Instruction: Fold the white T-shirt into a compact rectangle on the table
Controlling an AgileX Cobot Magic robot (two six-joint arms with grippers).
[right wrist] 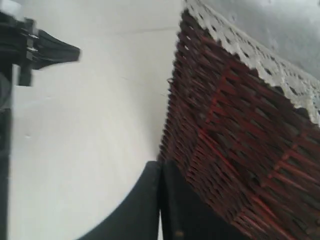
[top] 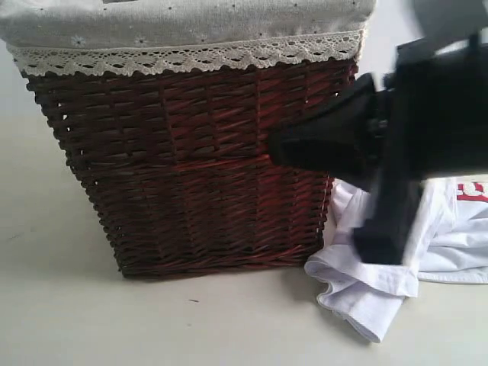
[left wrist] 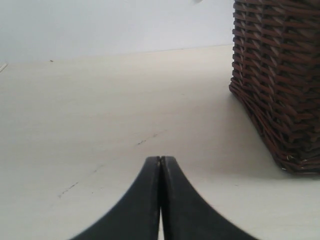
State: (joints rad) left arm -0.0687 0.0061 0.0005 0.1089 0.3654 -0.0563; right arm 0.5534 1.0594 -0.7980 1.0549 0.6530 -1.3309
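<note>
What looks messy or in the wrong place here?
The white T-shirt lies crumpled in a heap on the table, beside the bottom corner of the wicker basket, instead of spread flat. Nothing else looks spilled or broken.

basket [top: 191, 168] on table [top: 61, 320] | liner cloth [top: 183, 30] over its rim | T-shirt [top: 450, 236] on table right of basket | my right gripper [right wrist: 160, 163] beside basket wall | my left gripper [left wrist: 160, 158] over table

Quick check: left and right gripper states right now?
Left gripper: shut, holding nothing.
Right gripper: shut, holding nothing, close beside the basket.
</note>
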